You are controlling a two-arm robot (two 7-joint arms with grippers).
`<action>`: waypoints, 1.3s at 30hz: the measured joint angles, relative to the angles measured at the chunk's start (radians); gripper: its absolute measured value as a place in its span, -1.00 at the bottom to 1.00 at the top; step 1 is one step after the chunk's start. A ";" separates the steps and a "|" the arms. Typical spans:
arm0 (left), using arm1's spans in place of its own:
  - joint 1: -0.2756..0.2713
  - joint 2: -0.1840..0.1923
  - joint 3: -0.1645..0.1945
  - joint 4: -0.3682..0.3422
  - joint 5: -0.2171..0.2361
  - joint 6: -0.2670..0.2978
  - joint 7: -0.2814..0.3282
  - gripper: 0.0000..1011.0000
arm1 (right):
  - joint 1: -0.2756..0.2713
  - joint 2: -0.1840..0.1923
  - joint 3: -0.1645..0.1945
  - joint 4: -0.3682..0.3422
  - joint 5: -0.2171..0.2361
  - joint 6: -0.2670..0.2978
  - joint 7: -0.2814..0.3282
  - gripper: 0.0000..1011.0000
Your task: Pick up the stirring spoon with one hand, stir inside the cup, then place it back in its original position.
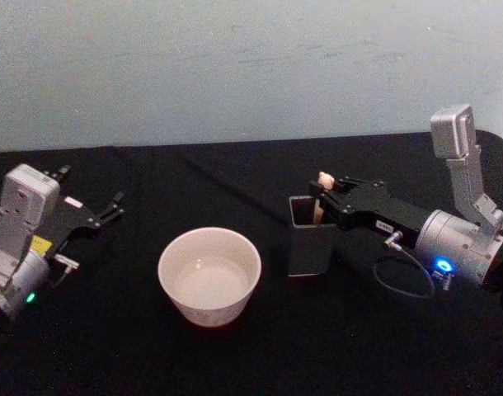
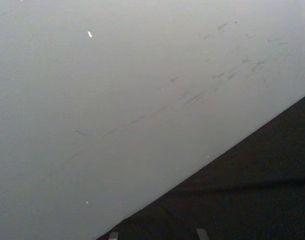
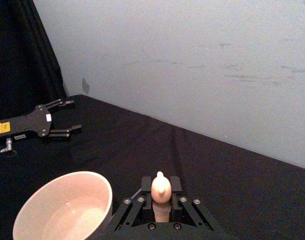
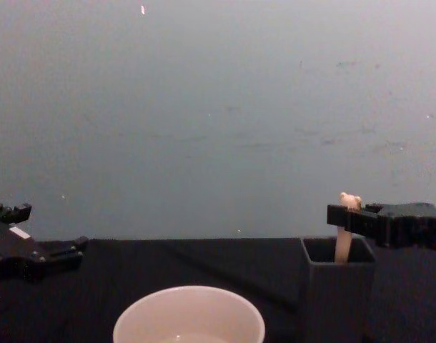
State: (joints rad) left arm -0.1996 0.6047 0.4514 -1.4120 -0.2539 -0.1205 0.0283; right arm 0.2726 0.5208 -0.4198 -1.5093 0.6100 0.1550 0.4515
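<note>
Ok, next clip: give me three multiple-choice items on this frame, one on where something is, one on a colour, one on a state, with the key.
1. Where is the stirring spoon?
A. lying on the table
B. standing in the dark grey holder
C. inside the cup

2. What colour is the cup?
A. cream-white
B. red
C. dark grey

3. What is the right gripper doing?
A. resting away from everything
B. dipping into the cup
C. at the spoon's handle, fingers on either side

Key: 1 B, the chest view shows the handle rising out of the holder. 2 A, its pale wall stands out on the black table. 3 C, the right wrist view shows the bear head between the fingers. The left gripper rests open at the left.
</note>
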 joint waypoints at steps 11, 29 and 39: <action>0.000 0.000 0.000 0.000 0.000 0.000 0.000 0.98 | 0.000 -0.003 0.007 0.008 0.009 0.003 0.002 -0.58; 0.000 0.000 0.000 0.000 0.000 0.000 0.000 0.98 | -0.002 -0.004 0.011 0.008 0.015 0.003 -0.003 -0.58; 0.000 0.000 0.000 0.000 0.000 0.000 0.000 0.98 | -0.002 -0.003 0.011 0.008 0.015 0.003 -0.003 -0.58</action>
State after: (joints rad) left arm -0.1996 0.6047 0.4514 -1.4120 -0.2539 -0.1205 0.0283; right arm 0.2702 0.5175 -0.4091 -1.5010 0.6250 0.1576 0.4486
